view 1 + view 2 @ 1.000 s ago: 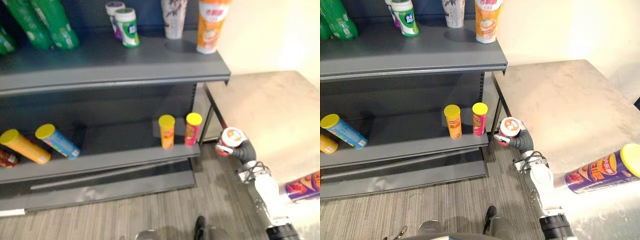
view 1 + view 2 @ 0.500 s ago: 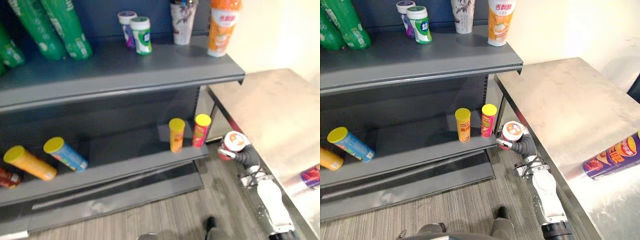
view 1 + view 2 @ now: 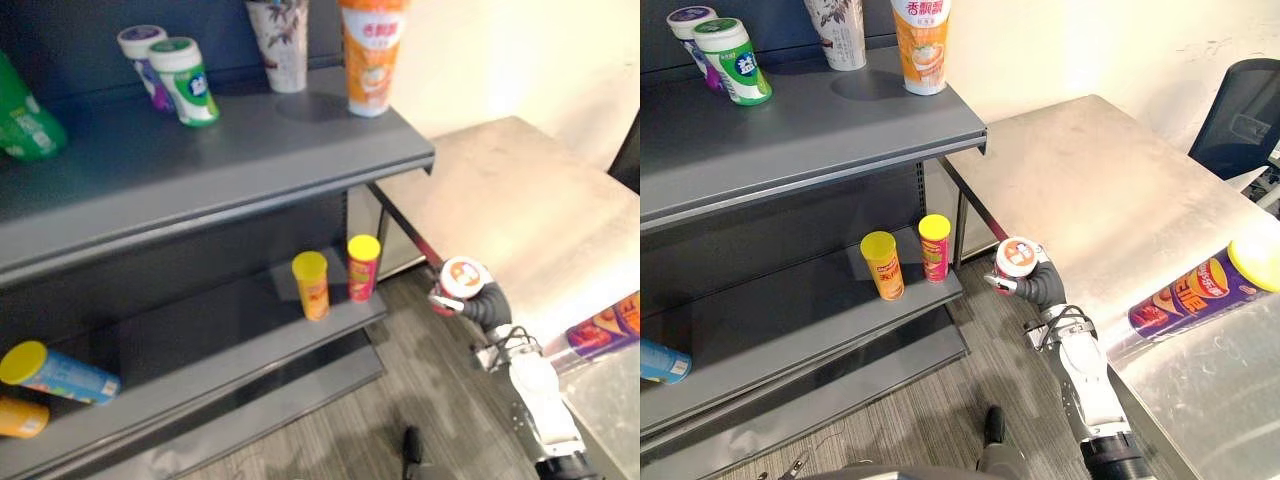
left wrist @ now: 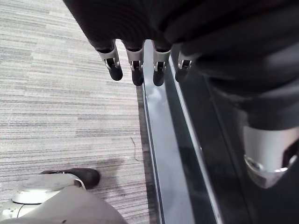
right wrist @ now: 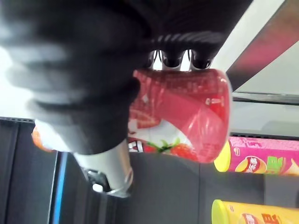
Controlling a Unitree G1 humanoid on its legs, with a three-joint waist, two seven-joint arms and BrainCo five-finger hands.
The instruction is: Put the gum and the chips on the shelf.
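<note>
Compared with one second ago, the whole picture is shifted. My head turns, so the shelf slides to the left and more of the table comes in. This is the camera moving, not the things. My right hand stays at almost the same place in the picture, in the air just beside the right end of the lower board and close to the table's edge. Its fingers stay curled around the gum jar, a red jar with a white lid.

So nothing is placed yet. The gum is in my hand, near the shelf but not over a board. The chips can, purple with a yellow lid, lies on its side on the table, well apart from the shelf. I judge that I am bringing the gum to the shelf, and that the chips come after.

The head views show where things lie. Two other gum jars stand on the upper board. A small yellow can and a small pink can stand at the right end of the lower board. The right wrist view shows the grasp itself: my fingers are wrapped over the red jar, with the two small cans behind it. The left wrist view shows my left hand, with straight relaxed fingers and holding nothing, hanging above the carpet floor.
</note>
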